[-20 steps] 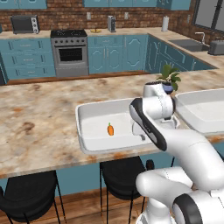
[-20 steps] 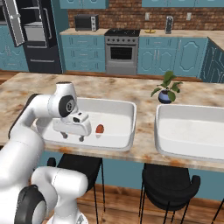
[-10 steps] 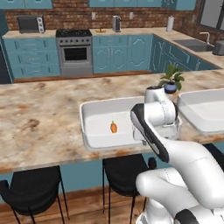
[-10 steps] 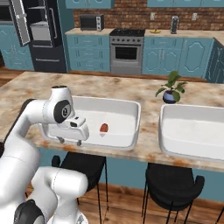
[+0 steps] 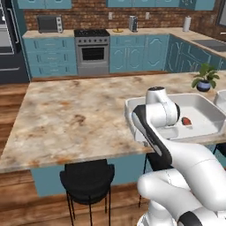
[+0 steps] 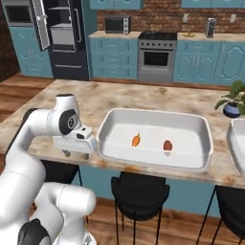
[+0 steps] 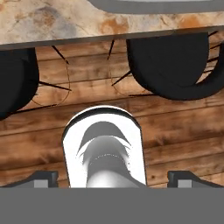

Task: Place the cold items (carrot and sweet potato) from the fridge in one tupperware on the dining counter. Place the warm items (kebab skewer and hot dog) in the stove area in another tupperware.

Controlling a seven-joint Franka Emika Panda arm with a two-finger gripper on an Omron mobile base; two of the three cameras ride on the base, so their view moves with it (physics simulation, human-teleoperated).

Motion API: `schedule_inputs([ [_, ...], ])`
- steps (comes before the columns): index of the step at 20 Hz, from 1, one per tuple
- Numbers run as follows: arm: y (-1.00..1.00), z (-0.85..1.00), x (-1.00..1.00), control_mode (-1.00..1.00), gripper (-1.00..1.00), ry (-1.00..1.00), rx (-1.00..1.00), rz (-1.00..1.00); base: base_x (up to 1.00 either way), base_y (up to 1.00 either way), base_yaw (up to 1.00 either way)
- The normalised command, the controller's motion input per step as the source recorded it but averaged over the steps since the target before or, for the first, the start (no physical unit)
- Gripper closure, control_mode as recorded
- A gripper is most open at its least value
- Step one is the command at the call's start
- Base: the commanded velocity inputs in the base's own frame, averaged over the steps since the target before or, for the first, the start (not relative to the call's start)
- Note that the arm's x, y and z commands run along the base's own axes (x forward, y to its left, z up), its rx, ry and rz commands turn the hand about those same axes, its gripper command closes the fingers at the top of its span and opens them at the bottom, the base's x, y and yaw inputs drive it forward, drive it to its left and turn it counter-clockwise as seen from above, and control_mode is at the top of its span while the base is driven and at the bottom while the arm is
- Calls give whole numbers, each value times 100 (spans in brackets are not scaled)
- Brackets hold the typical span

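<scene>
Hanging released at the near edge of the counter (image 6: 57,103), my gripper (image 6: 75,153) is empty. The stove (image 6: 157,56) lies far across the kitchen, beyond the tub (image 6: 201,135) holding carrot (image 6: 136,140) and sweet potato (image 6: 167,145).

Item count: two tupperware tubs stand on the counter (image 6: 72,103), the first tupperware (image 6: 155,119) just beside the pincer (image 6: 76,153) and the second tupperware (image 6: 238,139) well beyond it at the frame edge. The near tub contains one carrot (image 6: 136,140) and one sweet potato (image 6: 167,145), two roots in total. One potted plant (image 6: 234,98) stands between the tubs. Three black stools (image 6: 139,191) are visible beneath the counter edge.
</scene>
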Motion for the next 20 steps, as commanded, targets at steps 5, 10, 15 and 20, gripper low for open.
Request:
schedule_inputs([
  [5,0,0,0,100,-100,0,0,0,-5,100,3],
  [10,0,0,0,100,-100,0,0,0,-27,100,7],
  [15,0,0,0,100,-100,0,0,0,-33,100,8],
  [20,0,0,0,100,-100,0,0,0,-34,96,8],
])
